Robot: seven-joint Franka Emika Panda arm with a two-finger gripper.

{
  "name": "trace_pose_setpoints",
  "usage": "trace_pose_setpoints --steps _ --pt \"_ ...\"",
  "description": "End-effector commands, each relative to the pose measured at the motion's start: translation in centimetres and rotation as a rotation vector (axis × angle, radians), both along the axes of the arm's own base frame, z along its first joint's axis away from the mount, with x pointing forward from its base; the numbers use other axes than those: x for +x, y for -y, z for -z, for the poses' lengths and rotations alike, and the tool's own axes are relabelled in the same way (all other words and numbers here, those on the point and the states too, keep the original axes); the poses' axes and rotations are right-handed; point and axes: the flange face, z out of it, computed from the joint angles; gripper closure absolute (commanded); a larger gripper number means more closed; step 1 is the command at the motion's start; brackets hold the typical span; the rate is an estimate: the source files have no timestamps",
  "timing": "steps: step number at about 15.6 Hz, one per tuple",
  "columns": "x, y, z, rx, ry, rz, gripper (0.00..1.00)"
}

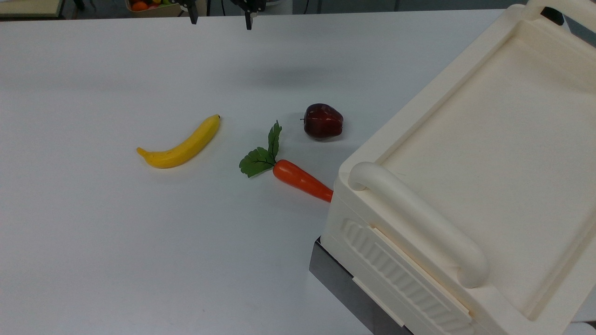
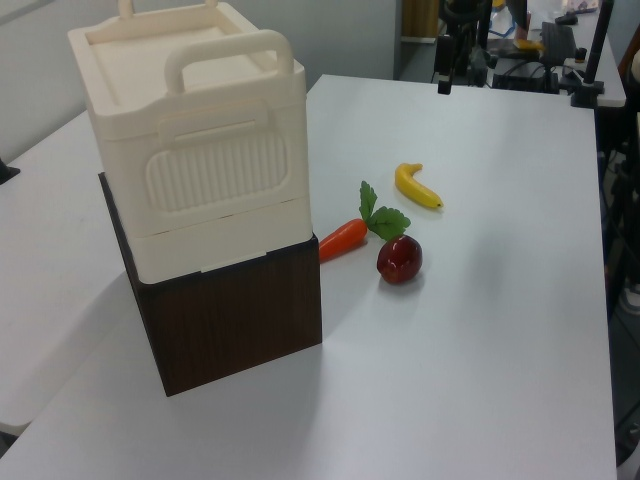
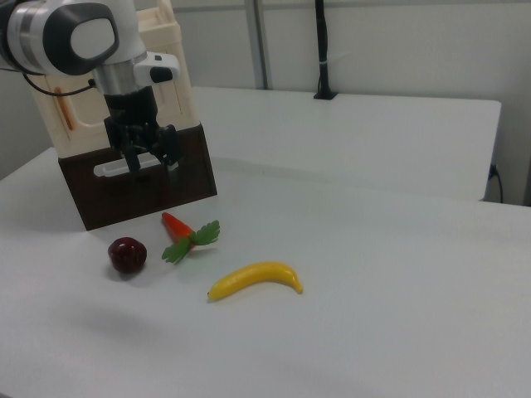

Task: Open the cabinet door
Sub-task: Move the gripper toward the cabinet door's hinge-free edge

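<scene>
Cabinet door (image 3: 70,124), right view's upper left: rigid, light plastic, we judge; grasp probably at copper-strip free edge. Gripper (image 1: 220,16), top edge, fingers spread, empty.

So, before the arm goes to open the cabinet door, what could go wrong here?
The carrot lies with its tip at the cabinet, and the apple sits close by; a low approach by the open gripper could knock them. The cabinet stands high on its dark base, so a hard pull might shift or tip it.

one banana (image 1: 181,145), one carrot (image 1: 300,179), one apple (image 1: 323,121), one cabinet (image 1: 470,177)
</scene>
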Motion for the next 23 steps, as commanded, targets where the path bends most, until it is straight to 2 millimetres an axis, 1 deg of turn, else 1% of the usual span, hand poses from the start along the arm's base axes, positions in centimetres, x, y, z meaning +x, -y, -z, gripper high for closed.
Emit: trace_pose_setpoints --steps 1,3,8,10,11,12,13,15,17,19,20,21,22,23 --pt "-0.3 0.6 -0.4 -0.016 -0.021 0.011 0.00" --pt "-0.3 0.6 -0.4 -0.015 -0.023 0.013 0.00" --pt "-0.2 -0.3 -0.4 -0.010 -0.015 0.001 0.00" --pt "0.8 -1.1 0.0 0.007 0.009 -0.014 0.00" --pt "1.4 -2.4 -0.7 0.012 0.044 -0.035 0.00" --pt "1.6 -4.6 -1.1 0.016 0.071 -0.072 0.00" --pt "2.1 -6.0 -1.3 0.020 0.106 -0.095 0.00" --pt "2.4 -8.5 -2.7 0.029 0.194 -0.149 0.00" --pt "2.4 -10.9 -3.2 0.034 0.232 -0.219 0.00" --pt "2.3 -13.5 -3.5 0.041 0.274 -0.350 0.00" --pt "2.4 -14.6 -3.3 0.061 0.288 -0.384 0.00" --pt "2.5 -16.2 -3.0 0.082 0.305 -0.414 0.00" --pt "2.5 -17.8 -3.3 0.090 0.337 -0.445 0.00" --pt "2.6 -19.5 -2.9 0.093 0.351 -0.485 0.00"
